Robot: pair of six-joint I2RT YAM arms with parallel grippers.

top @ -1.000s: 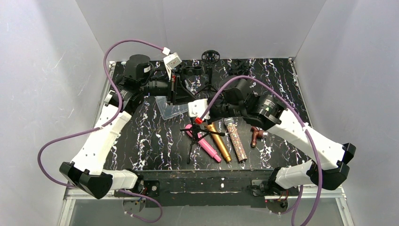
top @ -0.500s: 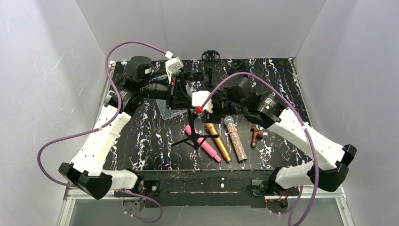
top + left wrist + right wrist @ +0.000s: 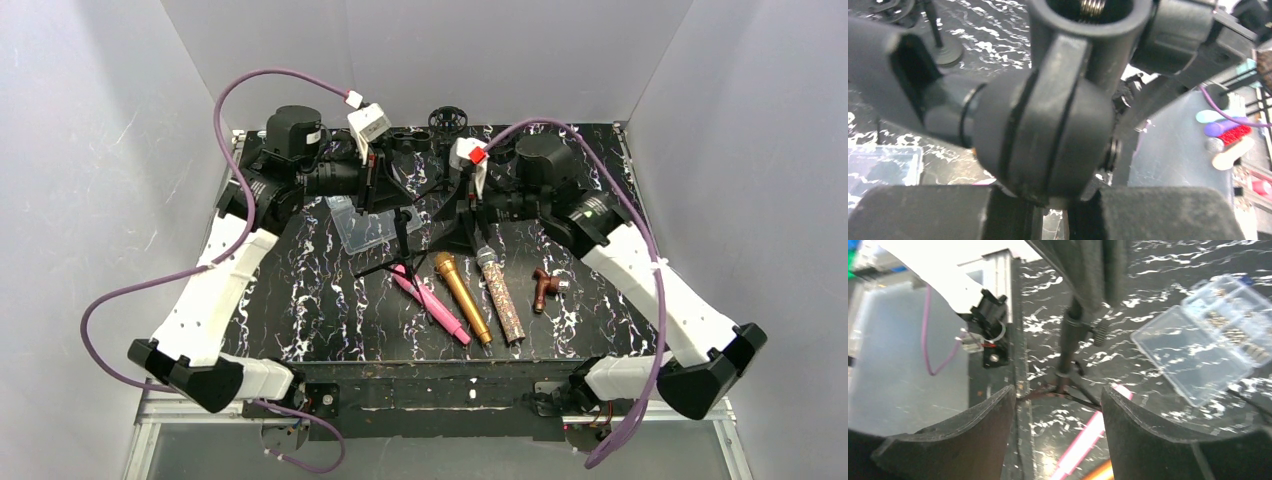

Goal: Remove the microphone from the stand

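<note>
- Lying nearest on the table are three side by side: pink microphone, gold microphone and glittery microphone, all clear of the stand's clip.
- One clear box behind them holds small metal bits.
- One tripod stand tilts beside it, its clip pinched in the closed left gripper.
- The right gripper gapes wide and empty near the stand.

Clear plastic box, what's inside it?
The clear plastic box holds small pale bits, too blurred to identify. In the top view the left gripper covers its far edge.
</note>
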